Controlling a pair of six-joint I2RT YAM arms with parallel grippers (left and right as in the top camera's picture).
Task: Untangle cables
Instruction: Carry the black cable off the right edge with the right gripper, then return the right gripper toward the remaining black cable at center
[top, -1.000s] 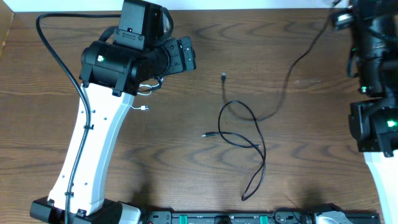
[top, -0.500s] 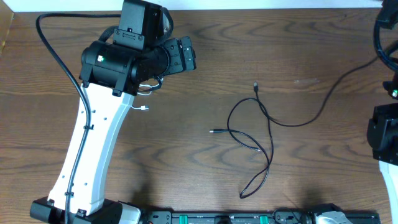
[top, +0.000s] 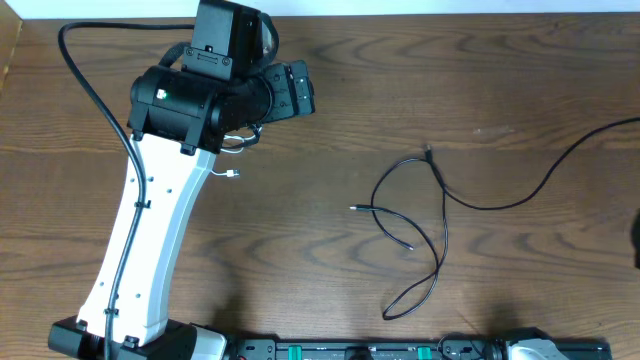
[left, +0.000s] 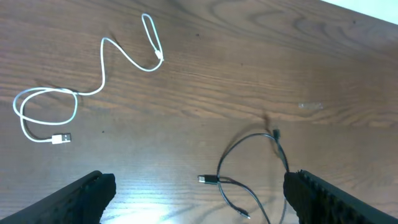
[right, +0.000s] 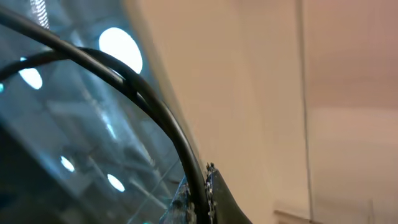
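Black and whip-thin, the black cables (top: 443, 220) lie in loose loops on the table (top: 500, 60), right of centre. They cross one another in several places, and I cannot count the strands for sure. One long strand sweeps away to the right and leaves the overhead view at its edge. The white cable (left: 101, 68) lies apart from them, off to the left, curled on the wood with no black strand touching it. From above it is mostly hidden beneath the left arm (top: 160, 230).

I'd say all of this will handle as light, limp stuff. It should slide on the wood, drag its neighbours along at every crossing, and give nothing to push against. The small end plugs look the surest places to pinch, or else a bare run of cord well clear of a crossing. A hard tug through a crossing could tighten it.

The left claw (left: 199, 186) hangs above the table with its jaws spread wide and nothing between them. The black loops sit on the wood beneath it, and the white cable lies farther off to one side. The right claw (right: 202, 193) is outside the overhead view, lifted and facing the ceiling. It is closed, and in the right wrist view a black cord runs straight into its tips, so it seems to be pinching the long strand.
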